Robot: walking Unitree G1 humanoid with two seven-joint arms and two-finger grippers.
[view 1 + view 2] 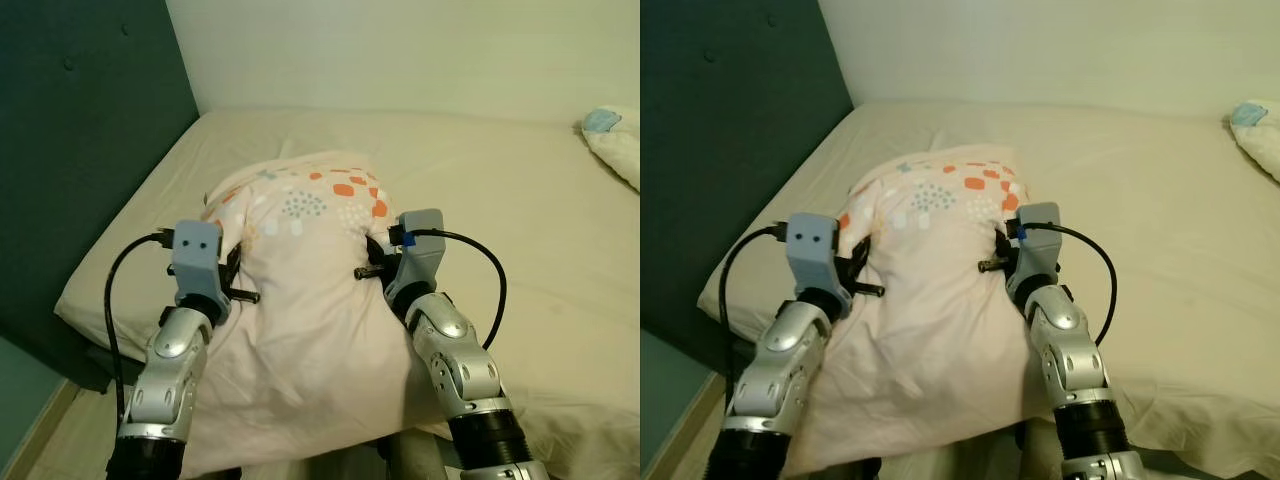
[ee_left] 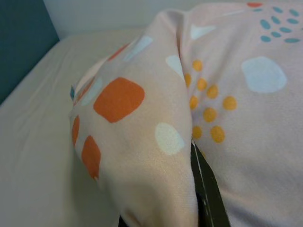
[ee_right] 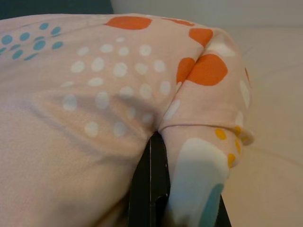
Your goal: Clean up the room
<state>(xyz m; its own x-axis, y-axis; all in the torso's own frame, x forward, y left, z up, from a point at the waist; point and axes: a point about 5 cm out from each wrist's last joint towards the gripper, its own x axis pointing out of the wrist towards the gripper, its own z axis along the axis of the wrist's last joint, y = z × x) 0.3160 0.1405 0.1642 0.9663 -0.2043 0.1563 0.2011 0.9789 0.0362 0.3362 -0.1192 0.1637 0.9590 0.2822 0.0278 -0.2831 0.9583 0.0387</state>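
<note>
pillow [image 1: 310,290] over the bed [image 1: 520,200], pinched between left pincer [image 1: 232,262] and right pincer [image 1: 378,255]

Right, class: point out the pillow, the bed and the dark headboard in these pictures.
pillow [image 1: 300,300]: left eye view, on its plain pink middle, between the two arms.
bed [image 1: 500,190]: left eye view, on the bare beige sheet to the pillow's right.
headboard [image 1: 80,130]: left eye view, on its dark teal panel.
</note>
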